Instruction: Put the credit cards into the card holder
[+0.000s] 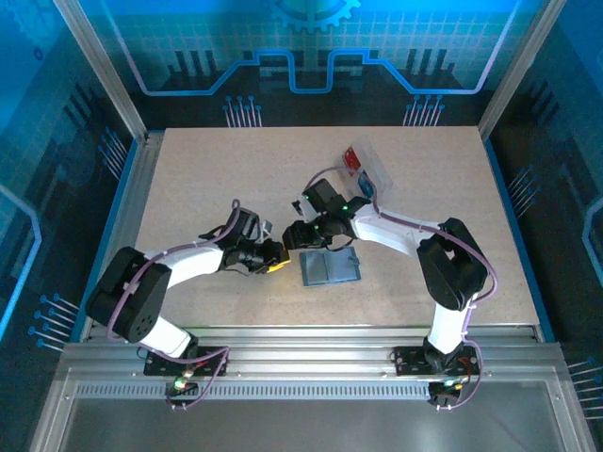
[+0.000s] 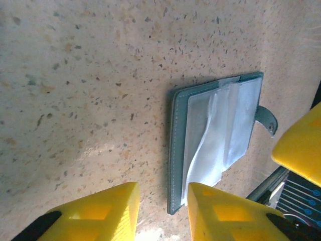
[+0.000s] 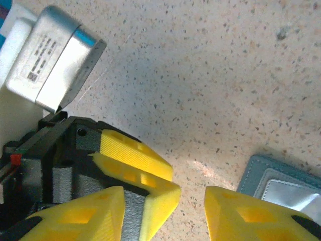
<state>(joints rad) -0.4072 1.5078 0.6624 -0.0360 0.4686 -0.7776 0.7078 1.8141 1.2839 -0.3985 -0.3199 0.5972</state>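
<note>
Left gripper [image 2: 163, 195] hangs low over the table [image 1: 217, 179] with its two yellow fingers [image 2: 100, 216] spread apart. Bare table shows between them and they hold nothing. In its wrist view, one corner of the card holder [image 2: 215, 135] lies just beside the inner edge of one finger; I cannot tell if they touch.

Right gripper [image 1: 303, 235] is close to the left one, tip almost against tip (seen from above, they meet just beside the card holder's upper left corner). Its fingers [image 3: 261, 216] are also parted and grip nothing; in its own view, a fingertip of the left gripper sits in the gap.

The card holder lies flat and open on the table, near the front, with its pale inner pockets facing up and a small strap sticking out at one side.

The red card [image 1: 354, 157] and the blue card [image 1: 366, 185] lie in a clear tray [image 1: 382, 169] farther back, behind the right arm and well apart from the card holder.
</note>
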